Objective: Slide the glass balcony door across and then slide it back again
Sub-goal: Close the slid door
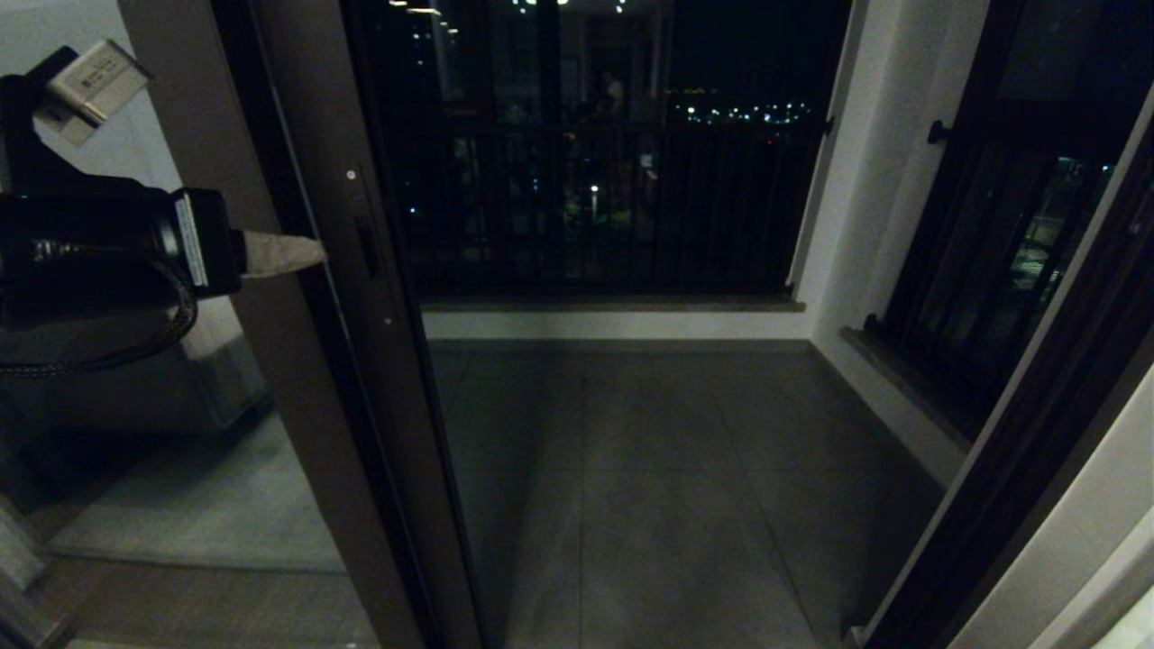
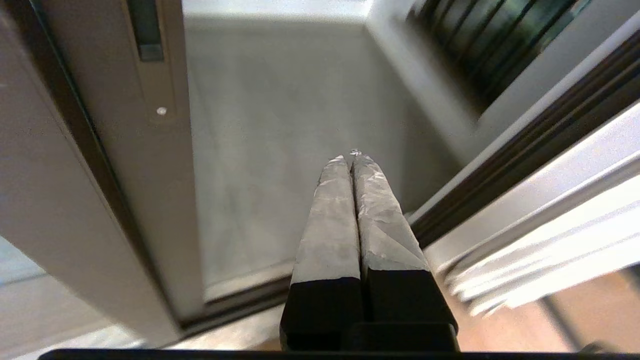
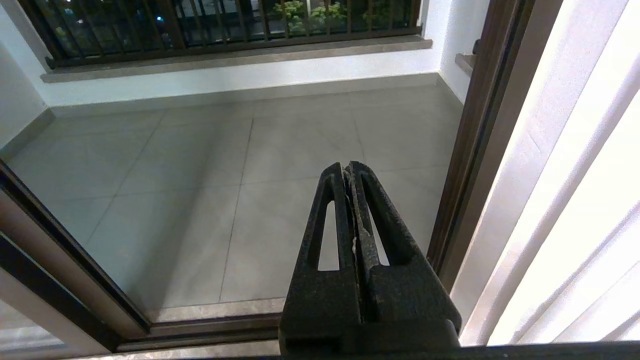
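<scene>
The glass balcony door (image 1: 383, 379) stands at the left of the doorway, and the opening to its right shows the balcony. Its brown stile carries a narrow recessed handle slot (image 1: 367, 245) and small screws; the same stile (image 2: 150, 165) and slot (image 2: 145, 30) show in the left wrist view. My left gripper (image 1: 311, 253) is shut and holds nothing. It hovers at handle height just left of the slot, its taped fingertips (image 2: 340, 165) pointing past the stile towards the balcony floor. My right gripper (image 3: 348, 165) is out of the head view, shut and empty, low near the right jamb.
A plain brown post (image 1: 207, 180) stands left of the stile. Grey balcony tiles (image 1: 667, 469) lie beyond the floor track (image 3: 200, 325). The dark railing (image 1: 613, 207) closes the far side, with a barred side window (image 1: 983, 270) at the right. The right jamb (image 3: 480, 125) and white curtain (image 3: 575, 200) border the opening.
</scene>
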### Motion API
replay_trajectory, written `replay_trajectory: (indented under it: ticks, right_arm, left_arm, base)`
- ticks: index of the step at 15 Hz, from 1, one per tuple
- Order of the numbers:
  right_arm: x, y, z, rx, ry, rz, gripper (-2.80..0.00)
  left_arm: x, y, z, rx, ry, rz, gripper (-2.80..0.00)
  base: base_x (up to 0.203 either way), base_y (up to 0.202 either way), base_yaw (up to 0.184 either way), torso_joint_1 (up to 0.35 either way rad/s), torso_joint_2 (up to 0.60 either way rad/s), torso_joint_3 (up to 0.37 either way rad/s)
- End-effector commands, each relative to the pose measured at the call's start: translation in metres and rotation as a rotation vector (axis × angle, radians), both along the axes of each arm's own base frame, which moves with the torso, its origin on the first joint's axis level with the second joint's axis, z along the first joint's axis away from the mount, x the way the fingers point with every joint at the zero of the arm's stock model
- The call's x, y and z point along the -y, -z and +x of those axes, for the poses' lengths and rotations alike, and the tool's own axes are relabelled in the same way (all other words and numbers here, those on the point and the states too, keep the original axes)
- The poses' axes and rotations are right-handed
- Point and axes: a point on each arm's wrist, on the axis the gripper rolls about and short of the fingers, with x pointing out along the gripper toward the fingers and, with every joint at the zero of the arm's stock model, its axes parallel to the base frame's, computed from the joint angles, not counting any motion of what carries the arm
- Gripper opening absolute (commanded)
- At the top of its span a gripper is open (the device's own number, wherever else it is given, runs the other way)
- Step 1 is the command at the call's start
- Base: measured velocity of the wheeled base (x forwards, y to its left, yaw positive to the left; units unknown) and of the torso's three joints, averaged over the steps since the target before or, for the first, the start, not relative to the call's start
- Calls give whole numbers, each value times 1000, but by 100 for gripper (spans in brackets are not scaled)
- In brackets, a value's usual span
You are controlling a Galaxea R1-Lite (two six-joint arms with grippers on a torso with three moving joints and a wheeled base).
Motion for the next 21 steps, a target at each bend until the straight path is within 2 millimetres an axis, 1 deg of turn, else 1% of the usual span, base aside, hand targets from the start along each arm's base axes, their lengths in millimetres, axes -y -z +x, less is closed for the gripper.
replay_trajectory:
  ticks: [1, 4, 9, 11, 14, 16, 21]
  right_arm:
    - [0, 0, 0, -2, 0, 0, -280]
    - [0, 0, 0, 0, 0, 0, -280]
    - [0, 0, 0, -2, 1, 0, -280]
    - [0, 0, 0, -2, 0, 0, -280]
    - [0, 0, 0, 0, 1, 0, -280]
    - [0, 0, 0, -2, 0, 0, -280]
    - [0, 0, 0, 0, 0, 0, -280]
  left_arm:
    - [4, 12, 28, -42, 1, 46, -280]
    - [9, 16, 58, -58, -22, 64, -280]
    - [15, 23, 100, -70, -60, 80, -280]
    - [12, 22, 115, -62, -101, 87, -280]
    - [7, 24, 116, -66, -119, 91, -280]
    - [1, 23, 116, -64, -136, 97, -280]
    - [-2, 27, 120, -61, -155, 134, -280]
  base:
    - [0, 0, 0, 0, 0, 0]
    - [0, 0, 0, 0, 0, 0]
    - [0, 0, 0, 0, 0, 0]
    - [0, 0, 0, 0, 0, 0]
    - [0, 0, 0, 0, 0, 0]
    - [0, 0, 0, 0, 0, 0]
    - [0, 0, 0, 0, 0, 0]
